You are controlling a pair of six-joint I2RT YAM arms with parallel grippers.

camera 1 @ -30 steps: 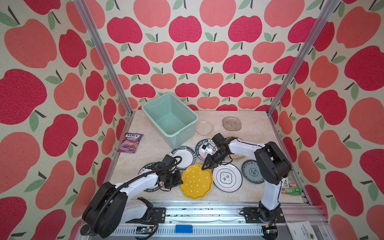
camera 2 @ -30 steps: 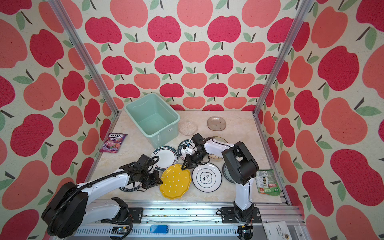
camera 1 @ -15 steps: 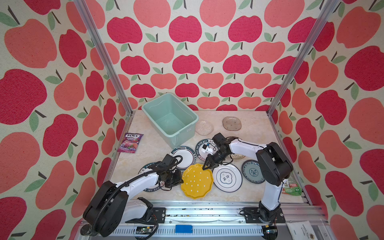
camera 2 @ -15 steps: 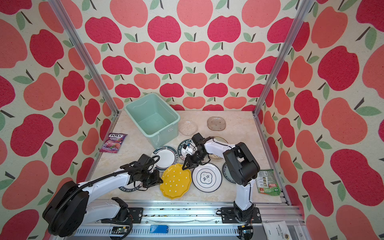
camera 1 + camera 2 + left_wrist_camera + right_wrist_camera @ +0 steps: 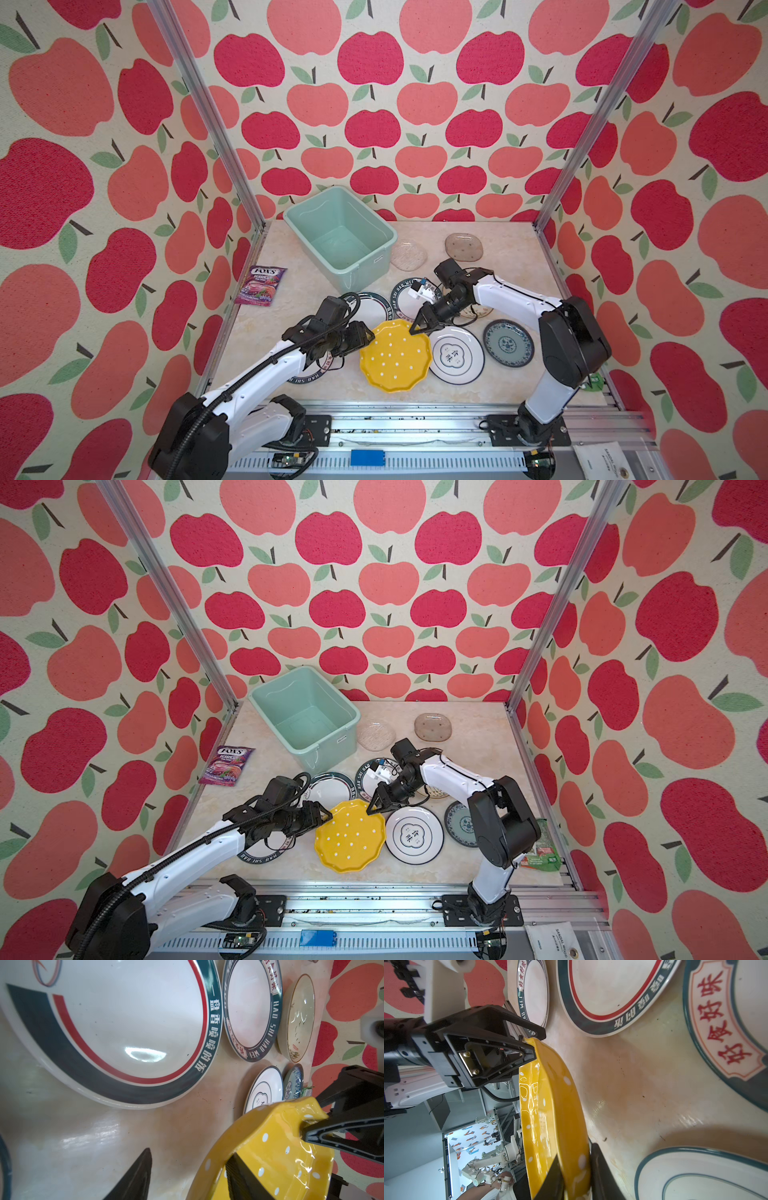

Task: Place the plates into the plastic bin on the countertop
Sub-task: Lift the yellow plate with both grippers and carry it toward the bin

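The right claw (image 5: 412, 329) pinches the yellow plate (image 5: 395, 359) by its rim, the left claw (image 5: 369, 335) sits loose around its other edge, so next should come a steady lift into the green bin (image 5: 362, 274).

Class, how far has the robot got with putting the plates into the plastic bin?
Done: nothing, the plastic bin is empty. In hand: the right gripper is shut on the rim of the yellow plate; the left gripper is open at the opposite rim. Left: every plate; the other plates lie on the countertop.
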